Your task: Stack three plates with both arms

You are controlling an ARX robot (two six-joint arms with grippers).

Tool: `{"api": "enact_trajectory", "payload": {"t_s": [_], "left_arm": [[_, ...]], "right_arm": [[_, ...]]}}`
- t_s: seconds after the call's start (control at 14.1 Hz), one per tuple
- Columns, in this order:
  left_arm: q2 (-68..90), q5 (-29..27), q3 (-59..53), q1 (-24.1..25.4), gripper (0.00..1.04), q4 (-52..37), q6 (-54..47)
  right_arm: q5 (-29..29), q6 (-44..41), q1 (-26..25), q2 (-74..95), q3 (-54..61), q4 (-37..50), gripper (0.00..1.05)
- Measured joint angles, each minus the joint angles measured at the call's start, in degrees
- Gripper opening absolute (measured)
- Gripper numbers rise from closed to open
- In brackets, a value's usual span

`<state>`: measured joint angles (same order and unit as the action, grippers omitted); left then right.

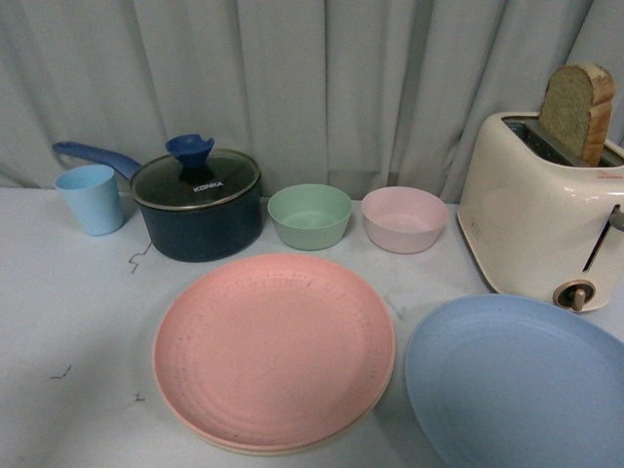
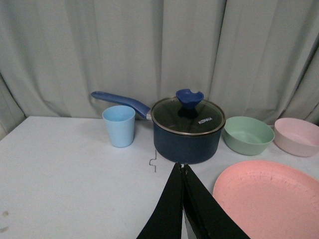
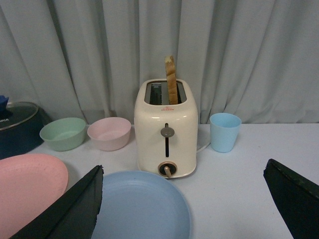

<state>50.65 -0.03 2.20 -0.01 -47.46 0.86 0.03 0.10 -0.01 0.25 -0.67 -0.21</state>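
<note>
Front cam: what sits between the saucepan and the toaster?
Two small bowls, seen in the front view: the green bowl next to the saucepan, and the pink bowl nearer the toaster.

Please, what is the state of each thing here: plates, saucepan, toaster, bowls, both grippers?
pink plate: stacked on the cream plate.
cream plate: underneath, only its rim shows.
light blue plate: alone, not stacked.
saucepan: lid on.
toaster: bread slice sticking up out of it.
green bowl: empty.
pink bowl: empty.
left gripper: shut, holding nothing.
right gripper: open, holding nothing.
</note>
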Motion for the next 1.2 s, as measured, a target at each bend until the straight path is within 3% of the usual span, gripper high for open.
{"api": "enact_trajectory", "payload": {"t_s": [0.71, 1.2], "left_arm": [[-26.67, 0.0, -1.57, 0.0, 0.02, 23.65, 0.0], [-37.35, 0.0, -1.57, 0.0, 0.02, 34.14, 0.0]], "right_arm": [[0.02, 0.02, 0.0, 0.0, 0.0, 0.0, 0.98], [0.02, 0.02, 0.0, 0.0, 0.0, 0.0, 0.98]]}}
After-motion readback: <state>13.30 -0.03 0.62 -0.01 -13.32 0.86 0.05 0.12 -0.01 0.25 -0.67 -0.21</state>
